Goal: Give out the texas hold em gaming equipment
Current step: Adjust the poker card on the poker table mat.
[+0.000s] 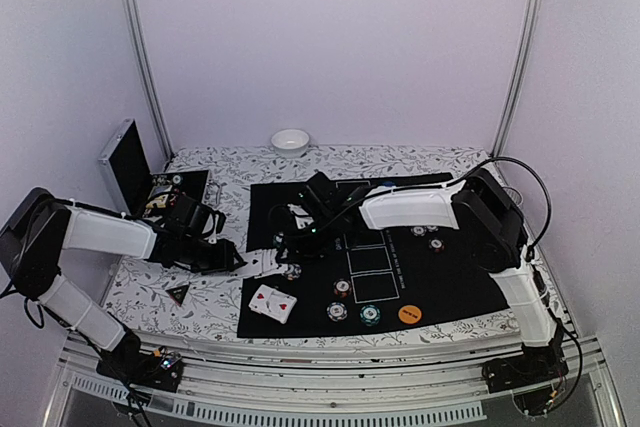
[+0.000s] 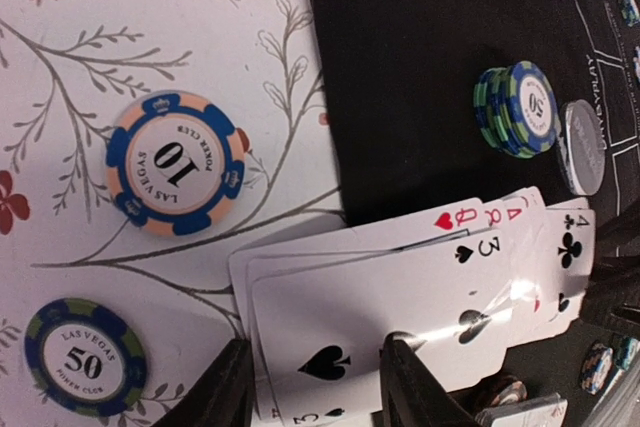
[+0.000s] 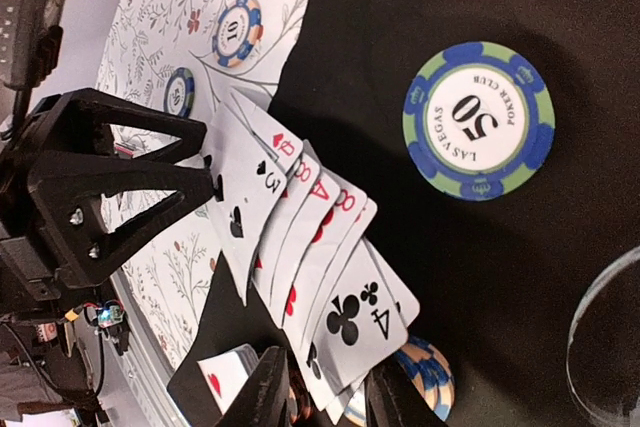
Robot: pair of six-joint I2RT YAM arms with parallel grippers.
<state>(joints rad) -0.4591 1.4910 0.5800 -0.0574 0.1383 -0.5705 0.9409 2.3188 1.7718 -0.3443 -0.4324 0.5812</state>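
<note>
The fan of playing cards (image 2: pixel 350 292) is at the left edge of the black mat (image 1: pixel 440 267), faces up, btw. the two pincers. A 3 of spades, a red Q, a red A and a 4 of clubs can be read on it. The left pincer (image 2: pixel 318 347) is at one end of the fan, w/ its fingers standing narrow on both sides of a spade card. The right pincer (image 3: pixel 328 367) has its fingers on both sides of the 4 of clubs end. If they press the cards or are loose, one cannot tell.

Just beside the fan, on the flowered bench (image 2: pixel 60 67), lie a "10" chip (image 2: pixel 175 164) and a "50" chip (image 2: pixel 85 357), apart from each other. On the mat, near the fan, stands a short stack of "50" chips (image 2: pixel 518 107).

Nearer to the arm bases, the mat carries a few face-up cards (image 1: pixel 272 302), a green chip (image 1: pixel 370 315) and an orange button (image 1: pixel 408 314). The triangle marker (image 1: pixel 178 294) lies on the bench, left of the mat.
</note>
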